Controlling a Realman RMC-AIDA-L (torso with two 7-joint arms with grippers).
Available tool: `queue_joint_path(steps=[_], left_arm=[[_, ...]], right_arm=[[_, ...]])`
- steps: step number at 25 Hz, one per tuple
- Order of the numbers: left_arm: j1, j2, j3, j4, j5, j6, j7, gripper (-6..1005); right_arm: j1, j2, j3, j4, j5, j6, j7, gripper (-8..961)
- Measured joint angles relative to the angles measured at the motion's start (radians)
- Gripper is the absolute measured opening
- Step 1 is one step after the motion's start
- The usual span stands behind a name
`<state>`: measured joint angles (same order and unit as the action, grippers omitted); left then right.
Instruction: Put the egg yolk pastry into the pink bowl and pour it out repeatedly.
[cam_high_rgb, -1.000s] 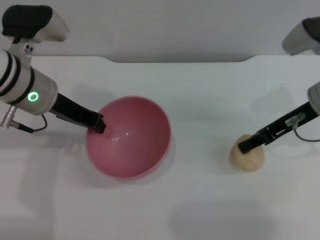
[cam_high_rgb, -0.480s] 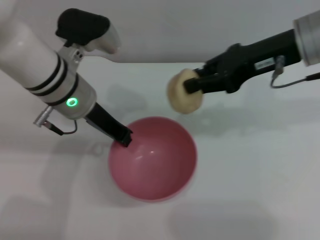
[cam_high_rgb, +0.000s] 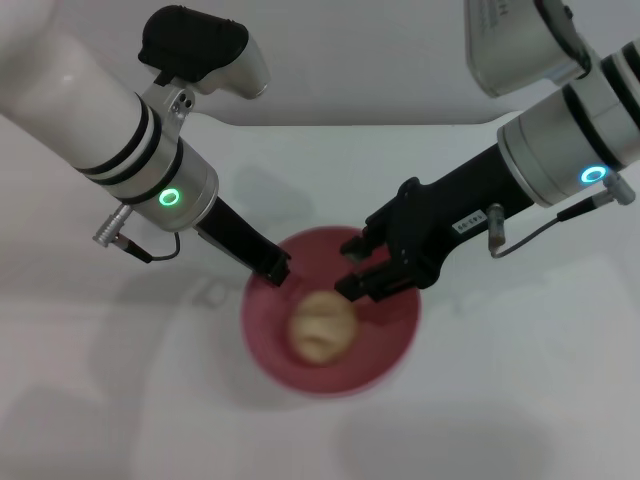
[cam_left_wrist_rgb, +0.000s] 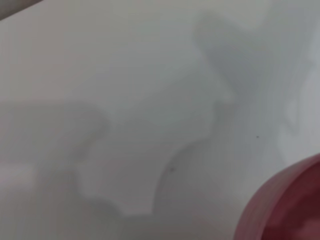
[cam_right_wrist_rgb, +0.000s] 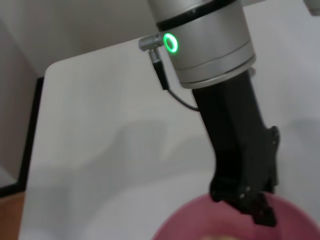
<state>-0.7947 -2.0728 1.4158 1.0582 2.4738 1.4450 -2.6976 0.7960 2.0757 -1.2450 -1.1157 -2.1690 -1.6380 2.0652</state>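
The pink bowl (cam_high_rgb: 392, 340) stands on the white table in the middle of the head view. The egg yolk pastry (cam_high_rgb: 322, 327) lies inside it, free of any gripper. My left gripper (cam_high_rgb: 273, 268) is shut on the bowl's left rim. My right gripper (cam_high_rgb: 352, 267) is open and empty, just above the bowl's far rim and the pastry. The bowl's rim also shows in the left wrist view (cam_left_wrist_rgb: 280, 205). The right wrist view shows the bowl (cam_right_wrist_rgb: 190, 222) with the left gripper (cam_right_wrist_rgb: 252, 202) on its rim.
The white table (cam_high_rgb: 520, 400) spreads around the bowl, and its far edge (cam_high_rgb: 360, 122) runs along the back. Both arms reach in over the table's middle from the left and the right.
My right gripper carried the pastry from the table up over the bowl and let it go; the pastry now lies in the bowl. The left gripper and the bowl shifted slightly right.
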Motion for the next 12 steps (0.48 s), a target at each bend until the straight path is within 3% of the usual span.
queue_joint_path(steps=[2,5,12], left_arm=[[0.000,0.001,0.000,0.001,0.000,-0.002,0.002,-2],[0.005,0.004,0.000,0.003,0.004,-0.022,0.007,-1],[0.078,0.016,-0.020,0.049,0.009,-0.127,0.042,-2]], right_arm=[[-0.005,0.001,0.008,-0.005,0.000,0.013,0.017,172],[-0.012,0.000,0.044,-0.014,-0.003,0.021,0.060,369],[-0.054,-0.007,0.241,-0.040,-0.116,0.017,0.231,469]])
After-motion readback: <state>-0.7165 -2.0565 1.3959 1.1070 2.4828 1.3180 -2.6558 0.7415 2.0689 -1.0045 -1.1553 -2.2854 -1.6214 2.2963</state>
